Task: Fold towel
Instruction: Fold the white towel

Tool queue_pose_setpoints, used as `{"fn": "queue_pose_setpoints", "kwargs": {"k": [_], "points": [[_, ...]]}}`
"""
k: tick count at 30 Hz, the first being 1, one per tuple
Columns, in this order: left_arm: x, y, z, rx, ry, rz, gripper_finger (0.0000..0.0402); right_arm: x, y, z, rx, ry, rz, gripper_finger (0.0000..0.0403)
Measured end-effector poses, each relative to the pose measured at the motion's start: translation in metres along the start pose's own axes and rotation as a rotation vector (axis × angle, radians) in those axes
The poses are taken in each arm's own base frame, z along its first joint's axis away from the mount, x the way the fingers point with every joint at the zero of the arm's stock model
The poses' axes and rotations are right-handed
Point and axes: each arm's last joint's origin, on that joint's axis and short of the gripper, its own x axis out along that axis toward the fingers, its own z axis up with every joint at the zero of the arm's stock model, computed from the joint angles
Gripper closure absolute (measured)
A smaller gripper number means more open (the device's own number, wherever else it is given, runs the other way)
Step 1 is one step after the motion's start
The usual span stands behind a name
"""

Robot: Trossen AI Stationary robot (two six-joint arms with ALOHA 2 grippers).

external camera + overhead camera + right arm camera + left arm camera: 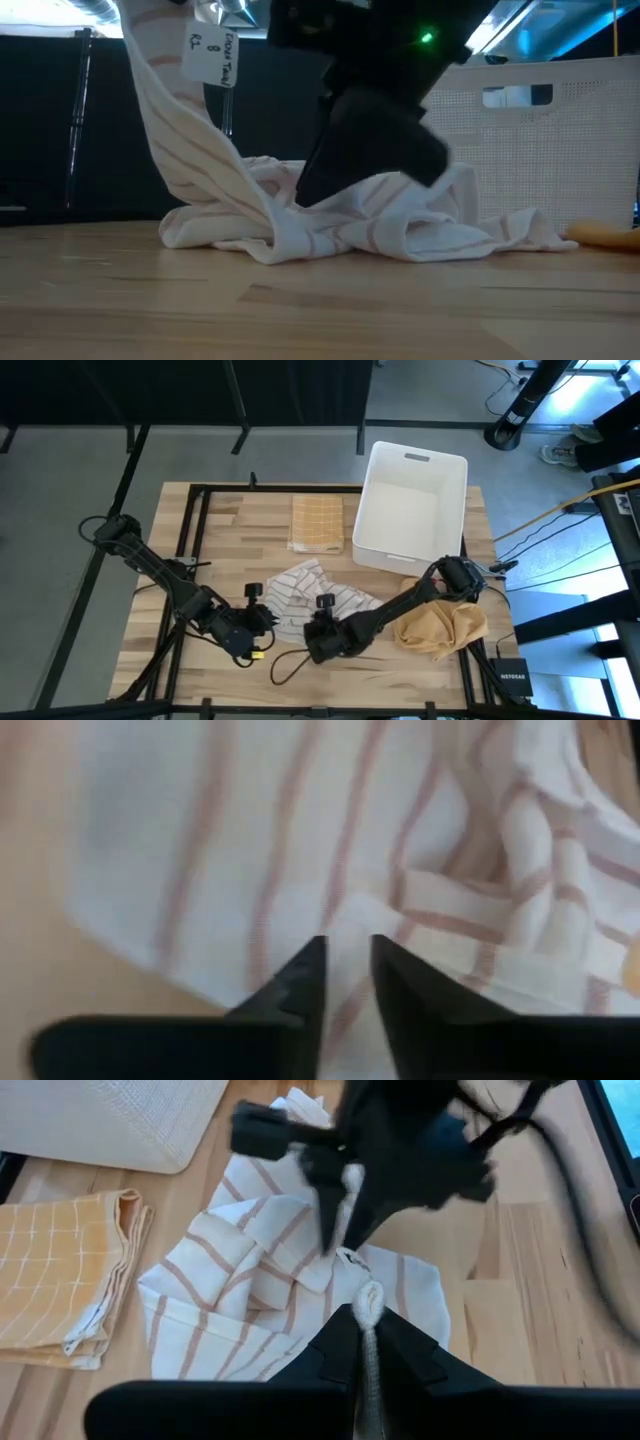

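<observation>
A white towel with thin brown stripes (318, 592) lies crumpled on the wooden table (230, 525), in front of the white bin. My left gripper (368, 1318) is shut on a bunched part of it. That part rises off the heap in the low view (170, 90) and carries a white label (212, 55). My right gripper (348, 955) points down at the towel's near part (335, 1230). Its fingers stand a narrow gap apart, with striped cloth showing between them. My left gripper pinches a gathered bunch of the towel (369, 1298) between its two fingers, slanting down from the table's near left. The cloth runs up from the heap (300, 225) to the hold, and the rest of the towel lies on the table. My right gripper has its fingertips (305, 970) down at the cloth; whether they touch it, I cannot tell.
A folded yellow checked towel (317, 522) lies at the far middle of the table. Beside it stands the white bin (372, 510). A crumpled yellow cloth (440, 628) lies under the right arm at the near right. A black cable (285, 665) loops near the front edge.
</observation>
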Motion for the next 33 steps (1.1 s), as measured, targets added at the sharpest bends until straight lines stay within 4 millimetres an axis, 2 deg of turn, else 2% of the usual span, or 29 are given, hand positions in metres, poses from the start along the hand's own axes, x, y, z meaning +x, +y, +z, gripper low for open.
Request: {"fn": "queue_pose_setpoints", "kwargs": {"k": [3,6,10,13,20,25,28,33], "points": [[0.000,0.000,0.000,-0.009,0.000,0.000,0.0385,0.004,-0.002,0.001,0.008,-0.007,-0.015,0.0246],[0.000,0.000,0.000,-0.011,0.000,0.000,0.0385,0.017,-0.002,-0.003,0.004,0.028,0.004,0.0193],[0.000,0.000,0.000,-0.012,0.000,0.000,0.0385,0.033,-0.007,-0.008,-0.009,0.065,0.012,0.0163],[0.000,0.000,0.000,-0.011,0.001,0.000,0.0385,0.037,-0.009,-0.010,-0.017,0.075,-0.034,0.0195],[0.000,0.000,0.000,-0.011,0.002,0.001,0.0385,0.033,-0.009,-0.012,-0.066,0.095,-0.040,0.0382],[0.000,0.000,0.000,-0.010,0.002,0.000,0.0385,0.013,-0.007,-0.007,-0.075,0.060,-0.079,0.0381],[0.000,0.000,-0.001,-0.009,0.003,0.000,0.0385,-0.007,-0.005,-0.004,-0.096,0.035,-0.086,0.0396],[0.000,0.000,-0.001,-0.012,0.004,0.000,0.0385,-0.044,-0.007,-0.002,-0.106,0.004,-0.142,0.0399]]}}
